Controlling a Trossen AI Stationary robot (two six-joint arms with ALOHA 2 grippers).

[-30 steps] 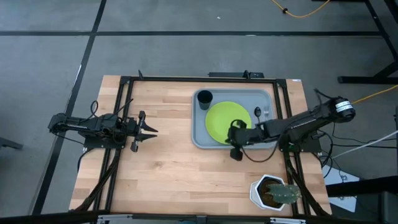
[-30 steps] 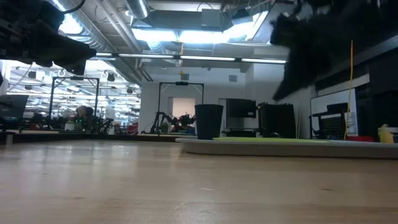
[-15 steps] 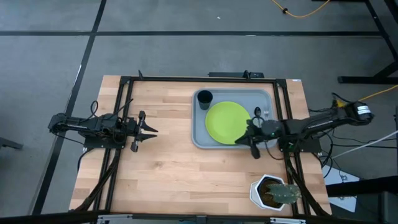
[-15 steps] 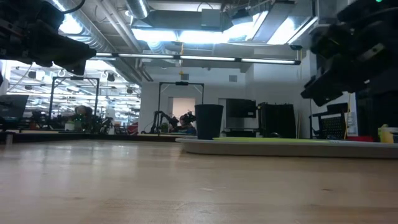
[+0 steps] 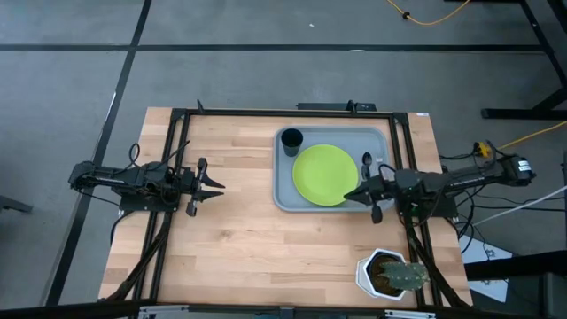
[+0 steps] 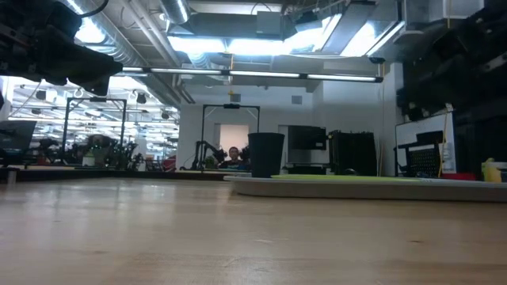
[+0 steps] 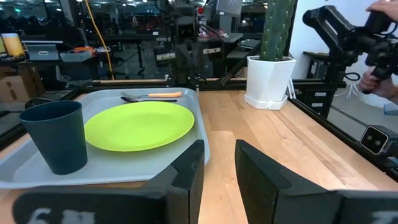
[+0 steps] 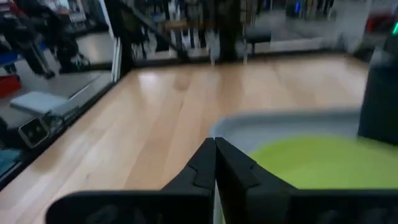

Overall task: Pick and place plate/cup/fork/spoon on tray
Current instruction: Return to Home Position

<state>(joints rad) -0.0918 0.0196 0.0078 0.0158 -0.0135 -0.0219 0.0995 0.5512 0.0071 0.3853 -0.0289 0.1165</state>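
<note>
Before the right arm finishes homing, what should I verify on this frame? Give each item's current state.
1. The plate lies flat inside the tray: ok.
2. The cup stands upright in a tray corner: ok.
3. The fork and spoon lie in the tray beside the plate: ok; whether they touch each other, cannot tell.
4. The right claw is shut with nothing in it: ok.
5. The right claw is clear of the tray: not ok; in the high view its tip hangs over the tray's rim by the plate.
6. The left claw is open over bare table, away from the tray: ok.
</note>
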